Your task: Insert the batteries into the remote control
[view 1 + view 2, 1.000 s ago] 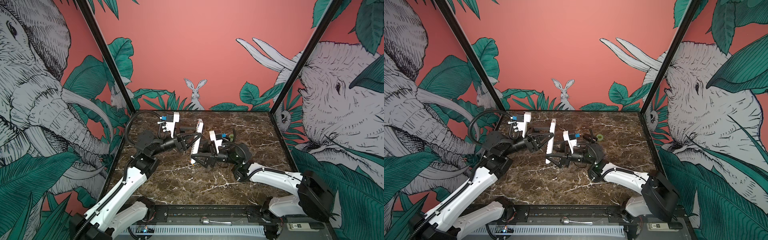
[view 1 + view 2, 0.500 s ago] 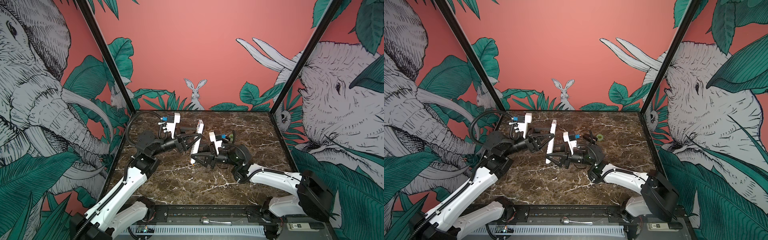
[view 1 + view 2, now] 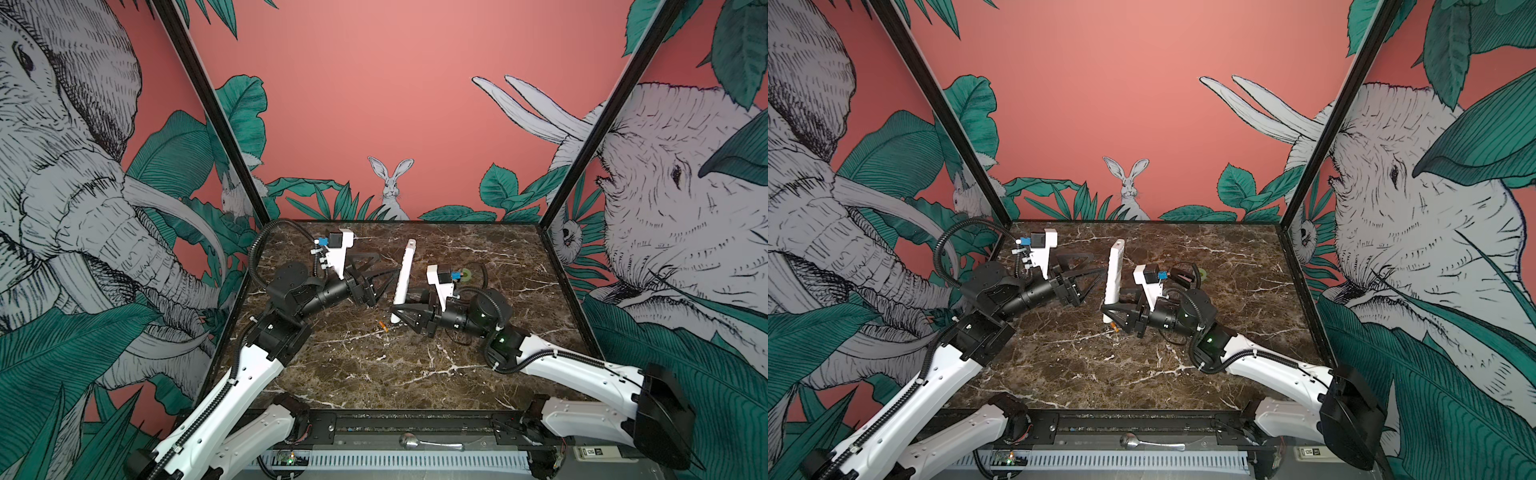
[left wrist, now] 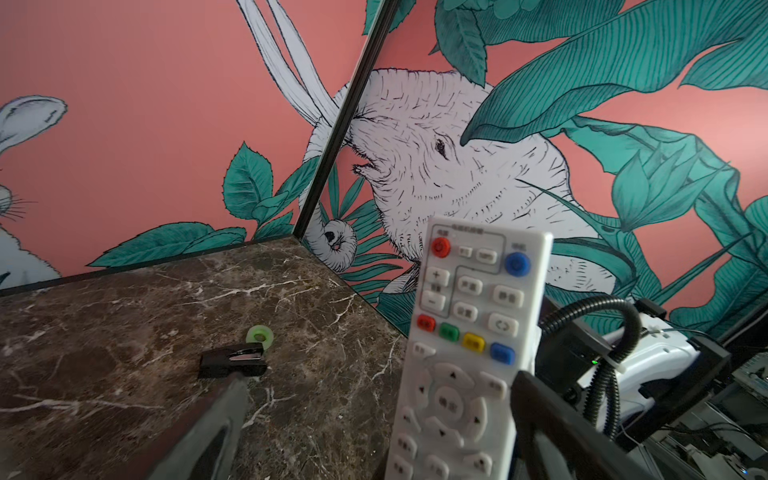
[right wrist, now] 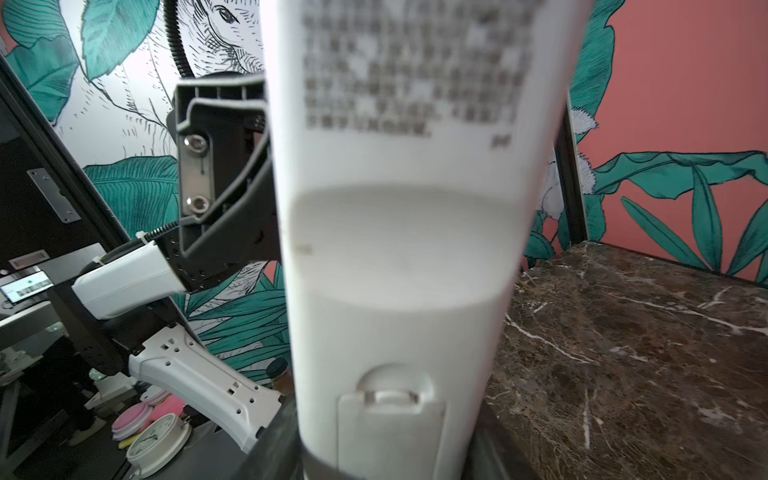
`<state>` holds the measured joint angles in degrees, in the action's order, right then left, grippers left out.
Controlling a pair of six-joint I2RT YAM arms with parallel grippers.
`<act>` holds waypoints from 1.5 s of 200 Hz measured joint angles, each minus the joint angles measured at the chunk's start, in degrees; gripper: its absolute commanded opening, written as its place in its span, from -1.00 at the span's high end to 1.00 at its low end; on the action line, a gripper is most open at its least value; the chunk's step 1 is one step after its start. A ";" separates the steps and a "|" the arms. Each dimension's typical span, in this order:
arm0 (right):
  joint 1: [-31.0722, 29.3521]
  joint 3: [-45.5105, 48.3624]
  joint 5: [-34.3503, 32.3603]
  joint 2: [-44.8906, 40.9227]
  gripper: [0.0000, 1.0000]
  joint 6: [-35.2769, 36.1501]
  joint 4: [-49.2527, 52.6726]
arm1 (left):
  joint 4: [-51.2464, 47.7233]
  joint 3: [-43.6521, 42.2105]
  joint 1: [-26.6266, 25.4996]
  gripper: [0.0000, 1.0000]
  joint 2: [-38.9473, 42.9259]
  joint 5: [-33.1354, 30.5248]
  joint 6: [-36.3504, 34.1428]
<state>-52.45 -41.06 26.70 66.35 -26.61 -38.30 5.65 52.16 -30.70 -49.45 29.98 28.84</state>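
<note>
Now, remote control (image 3: 405,272): stands nearly upright over the marble table (image 3: 374,374) in both top views, buttons facing the left arm, much where it stood a second ago
Left gripper (image 3: 386,264): jaws spread wide, after clamping the remote's middle a second earlier; the left wrist view shows the remote between the parted fingers (image 4: 216,415), closer to one, contact unclear
Right gripper (image 3: 401,316): narrower than a second ago, closed on the remote's lower end and now the only hold on it
Battery cover (image 5: 390,424): shut on the printed white back, seen from the right wrist
Battery (image 3: 382,326): one orange cell lies loose on the marble, just beside the remote's foot
Behind: black stapler-like object (image 4: 232,361) and green ring (image 4: 259,334), side by side on the table
</note>
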 measured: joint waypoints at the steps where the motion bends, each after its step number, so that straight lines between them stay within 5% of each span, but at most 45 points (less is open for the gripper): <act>1: 0.00 0.00 -0.04 -0.07 0.99 0.09 0.20 | -0.31 0.00 0.00 -0.99 0.11 -0.28 -0.22; 130: -1.77 -3.10 -21.00 -4.74 1.00 14.03 30.14 | -10.51 -0.94 0.00 -0.99 4.98 -8.68 -5.99; 168: -3.76 -4.42 -27.04 -3.69 1.00 15.80 32.57 | -8.59 -2.38 0.00 -0.98 3.45 -8.39 -4.09; 198: -4.74 -4.87 -29.62 -2.21 1.00 15.93 32.15 | -5.16 -4.79 0.00 -0.68 0.96 -8.26 -1.66; 223: -5.18 -4.87 -31.65 -0.79 1.00 15.52 31.74 | -3.17 -5.77 -0.61 -0.63 -0.98 -8.26 -0.33; 300: -5.55 -6.12 -36.85 2.58 1.00 12.61 31.58 | 1.99 -6.45 -7.52 -0.51 -3.34 -12.96 -0.55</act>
<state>-58.00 -47.18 -10.15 68.93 -14.00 -6.72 7.64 45.71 -38.22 -52.80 17.02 28.29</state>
